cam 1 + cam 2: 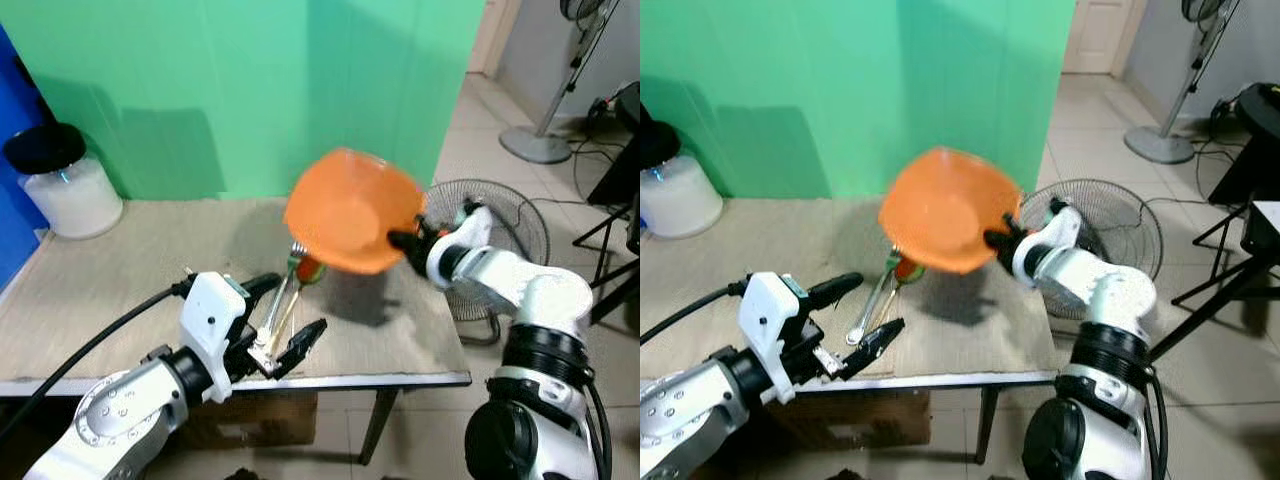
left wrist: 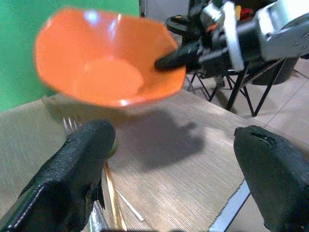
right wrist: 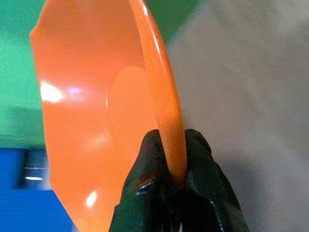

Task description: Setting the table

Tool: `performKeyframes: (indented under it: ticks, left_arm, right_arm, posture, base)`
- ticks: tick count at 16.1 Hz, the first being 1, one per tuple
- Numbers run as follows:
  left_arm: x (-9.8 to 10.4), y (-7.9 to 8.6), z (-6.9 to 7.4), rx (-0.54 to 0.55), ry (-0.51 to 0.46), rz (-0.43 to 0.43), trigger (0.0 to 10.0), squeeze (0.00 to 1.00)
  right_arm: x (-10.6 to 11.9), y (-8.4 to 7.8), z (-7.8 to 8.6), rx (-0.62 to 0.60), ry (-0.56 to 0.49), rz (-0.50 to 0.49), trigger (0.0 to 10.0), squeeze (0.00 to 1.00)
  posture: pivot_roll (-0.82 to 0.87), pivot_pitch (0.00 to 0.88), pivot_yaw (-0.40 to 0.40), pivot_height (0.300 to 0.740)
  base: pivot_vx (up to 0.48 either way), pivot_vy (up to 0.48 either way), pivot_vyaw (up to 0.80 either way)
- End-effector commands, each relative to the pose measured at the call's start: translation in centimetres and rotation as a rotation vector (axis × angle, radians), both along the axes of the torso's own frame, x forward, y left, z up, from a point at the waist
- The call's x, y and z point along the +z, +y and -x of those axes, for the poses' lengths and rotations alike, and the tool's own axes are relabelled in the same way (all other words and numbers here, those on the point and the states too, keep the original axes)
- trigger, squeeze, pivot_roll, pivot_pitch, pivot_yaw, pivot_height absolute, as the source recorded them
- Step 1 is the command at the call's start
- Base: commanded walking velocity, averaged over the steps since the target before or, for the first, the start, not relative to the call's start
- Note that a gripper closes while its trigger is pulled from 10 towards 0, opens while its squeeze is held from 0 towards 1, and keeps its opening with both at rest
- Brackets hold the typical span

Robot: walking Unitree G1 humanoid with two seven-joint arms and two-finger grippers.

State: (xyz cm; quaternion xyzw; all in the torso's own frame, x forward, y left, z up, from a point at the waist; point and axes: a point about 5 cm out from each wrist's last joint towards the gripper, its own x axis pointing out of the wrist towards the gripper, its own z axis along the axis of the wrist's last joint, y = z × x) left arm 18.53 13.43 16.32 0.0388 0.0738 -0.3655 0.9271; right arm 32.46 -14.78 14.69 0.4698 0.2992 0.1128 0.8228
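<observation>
I am only partway through setting the table [image 1: 120,290]. My right gripper [image 1: 408,240] pinches the rim of the orange bowl [image 1: 345,210], one finger inside the rim and one outside. The bowl is up in the air over the far right part of the table, tipped on its side so its open face looks back at me. It is not set down yet. Its shadow lies on the cloth under it.

The bowl looks empty. I see nothing inside it, just shiny spots of light.

A fork [image 1: 290,262] and some other long cutlery [image 1: 275,320] lie on the table, under and in front of the bowl. Something small, red and green, sits by the fork's top, but I cannot tell what it is.

My left gripper [image 1: 290,320] hangs low over the near edge of the table, close to the cutlery handles. Its fingers are spread wide and hold nothing.

I think what is left is to put the bowl down flat, then tidy the cutlery beside it.

A white jar with a black lid [image 1: 60,180] stands far off at the back left corner. I cannot see what is in it.
</observation>
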Motion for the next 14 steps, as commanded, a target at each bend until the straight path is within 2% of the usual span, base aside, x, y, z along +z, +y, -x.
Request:
performKeyframes:
  ticks: [1, 2, 3, 4, 5, 6, 7, 9, 10, 12, 14]
  left_arm:
    - [0.5, 0.1, -0.2, 0.021, -0.04, -0.008, 10.0, 0.0]
    - [0.5, 0.1, -0.2, 0.021, -0.04, -0.008, 10.0, 0.0]
    - [0.8, 0.2, -0.3, 0.068, -0.061, 0.019, 10.0, 0.0]
    - [1.0, 0.2, -0.3, 0.105, -0.085, 0.025, 10.0, 0.0]
    - [1.1, 0.2, -0.4, 0.14, -0.104, 0.026, 10.0, 0.0]
    - [0.9, 0.3, -0.5, 0.187, -0.113, 0.013, 10.0, 0.0]
    - [0.5, 0.3, -1.0, 0.325, -0.151, -0.036, 10.0, 0.0]
    - [0.6, 0.1, -1.2, 0.369, -0.172, -0.029, 10.0, 0.0]
    - [0.4, 0.1, -1.4, 0.41, -0.201, -0.067, 10.0, 0.0]
    - [0.2, 0.1, -1.3, 0.431, -0.219, -0.092, 10.0, 0.0]
    - [0.1, 0.3, -1.3, 0.478, -0.219, -0.075, 10.0, 0.0]
  right_arm:
    - [1.8, -0.6, 0.5, -0.007, -0.119, -0.063, 0.0, 0.0]
    - [1.8, -0.6, 0.5, -0.007, -0.119, -0.063, 0.0, 0.0]
    - [2.9, -1.4, 1.4, -0.017, -0.205, -0.054, 2.6, 0.0]
    - [3.5, -1.8, 2.1, -0.005, -0.266, 0.006, 10.0, 0.0]
    - [4.2, -2.2, 2.8, 0.001, -0.338, 0.079, 10.0, 0.0]
    - [4.7, -2.3, 3.6, 0.031, -0.406, 0.193, 10.0, 0.0]
    - [5.0, -2.0, 6.3, 0.073, -0.525, 0.445, 10.0, 0.0]
    - [4.7, -2.2, 7.0, 0.019, -0.542, 0.473, 10.0, 0.0]
    - [4.3, -2.5, 7.7, -0.062, -0.553, 0.516, 10.0, 0.0]
    - [4.8, -2.5, 7.9, -0.106, -0.576, 0.476, 10.0, 0.0]
    - [5.0, -2.5, 8.0, -0.113, -0.594, 0.477, 10.0, 0.0]
  posture:
    - [-0.05, 0.0, 0.034, 0.74]
    - [-0.05, 0.0, 0.034, 0.74]
    - [-0.06, 0.0, 0.048, 0.74]
    - [-0.06, 0.0, 0.055, 0.74]
    - [-0.06, 0.0, 0.057, 0.74]
    - [-0.07, 0.0, 0.06, 0.74]
    - [-0.08, 0.0, 0.063, 0.74]
    - [-0.08, 0.0, 0.062, 0.74]
    - [-0.08, 0.0, 0.066, 0.74]
    - [-0.09, 0.0, 0.067, 0.74]
    - [-0.1, 0.0, 0.067, 0.74]
  base:
    - [0.0, 0.0, 0.0]
    - [0.0, 0.0, 0.0]
    - [0.0, 0.0, 0.0]
    - [0.0, 0.0, 0.0]
    - [0.0, 0.0, 0.0]
    - [0.0, 0.0, 0.0]
    - [0.0, 0.0, -0.74]
    - [0.0, 0.0, -0.75]
    - [0.0, 0.0, -0.78]
    - [0.0, 0.0, -0.78]
    - [0.0, 0.0, -0.78]
